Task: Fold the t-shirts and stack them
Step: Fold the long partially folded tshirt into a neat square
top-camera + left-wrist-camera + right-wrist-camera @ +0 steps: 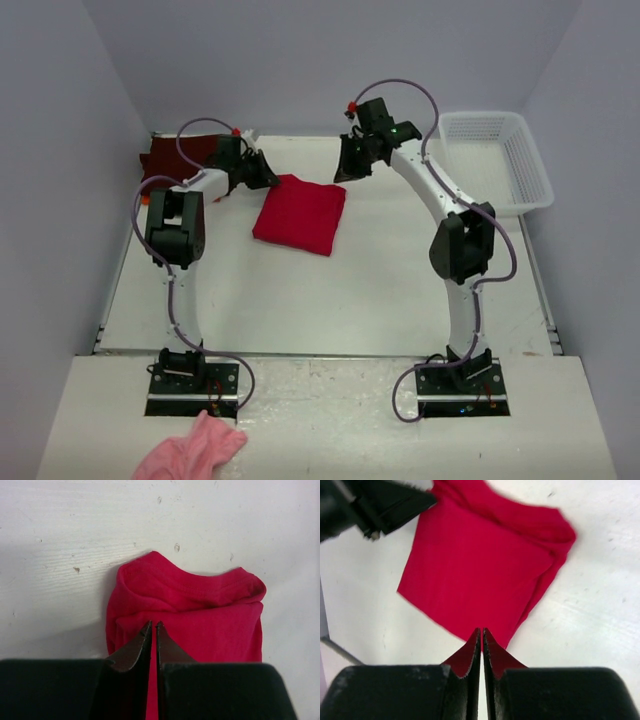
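A bright red t-shirt (300, 215) lies folded into a rough square in the middle of the table. It shows in the left wrist view (200, 610) and the right wrist view (475, 565). My left gripper (266, 180) (153, 624) hovers over its back left corner, jaws nearly together with nothing between them. Above the shirt's back right corner, my right gripper (346, 170) (481, 629) is also shut and empty. The left gripper's fingers (385, 505) show in the right wrist view. A dark maroon t-shirt (165, 160) lies flat at the back left, partly hidden by the left arm.
A white plastic basket (500, 160) stands at the back right of the table. A small pink fluffy cloth (195, 450) lies on the near ledge in front of the left arm's base. Grey walls close in the sides and back.
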`<state>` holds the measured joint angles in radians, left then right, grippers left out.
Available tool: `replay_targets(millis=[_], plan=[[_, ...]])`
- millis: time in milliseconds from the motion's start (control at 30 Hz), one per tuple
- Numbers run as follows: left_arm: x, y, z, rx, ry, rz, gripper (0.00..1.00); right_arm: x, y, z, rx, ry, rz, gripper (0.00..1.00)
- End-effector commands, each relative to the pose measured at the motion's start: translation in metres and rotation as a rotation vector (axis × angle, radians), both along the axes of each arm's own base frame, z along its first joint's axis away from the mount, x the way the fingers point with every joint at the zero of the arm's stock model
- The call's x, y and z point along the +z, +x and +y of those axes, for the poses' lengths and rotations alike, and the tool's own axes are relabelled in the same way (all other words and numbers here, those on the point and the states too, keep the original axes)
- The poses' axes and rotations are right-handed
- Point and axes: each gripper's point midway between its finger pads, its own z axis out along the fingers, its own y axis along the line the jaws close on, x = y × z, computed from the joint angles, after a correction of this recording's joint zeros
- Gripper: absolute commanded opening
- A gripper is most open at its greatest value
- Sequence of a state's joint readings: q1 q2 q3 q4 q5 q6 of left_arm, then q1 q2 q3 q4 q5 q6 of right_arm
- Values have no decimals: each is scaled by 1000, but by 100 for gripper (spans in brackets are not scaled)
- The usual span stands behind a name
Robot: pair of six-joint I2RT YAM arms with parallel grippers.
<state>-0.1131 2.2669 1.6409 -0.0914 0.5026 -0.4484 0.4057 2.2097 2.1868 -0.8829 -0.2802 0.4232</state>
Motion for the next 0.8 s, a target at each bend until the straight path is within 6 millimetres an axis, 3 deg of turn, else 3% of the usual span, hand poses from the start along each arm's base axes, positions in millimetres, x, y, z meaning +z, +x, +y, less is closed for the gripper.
replay_targets(millis=[0, 167, 367, 533, 667, 733, 767], plan=[[29, 3, 6, -10, 11, -78, 7, -20, -42, 26, 112, -36, 38, 1], [18, -3, 5, -10, -3, -55, 6, -66, -65, 56, 155, -46, 130, 0], [9, -6, 0, -22, -30, -35, 6, -95, -56, 71, 141, -35, 185, 0], [7, -11, 0, -27, -39, -27, 6, -112, -65, 75, 134, -32, 256, 0], [6, -12, -1, -33, -41, -27, 6, -137, -91, 71, 118, -60, 332, 0], [1, -11, -3, -38, -43, -17, 6, -133, -95, 73, 113, -50, 319, 0], [-7, -11, -3, -39, -44, 1, 6, -143, -106, 70, 113, -66, 341, 0]])
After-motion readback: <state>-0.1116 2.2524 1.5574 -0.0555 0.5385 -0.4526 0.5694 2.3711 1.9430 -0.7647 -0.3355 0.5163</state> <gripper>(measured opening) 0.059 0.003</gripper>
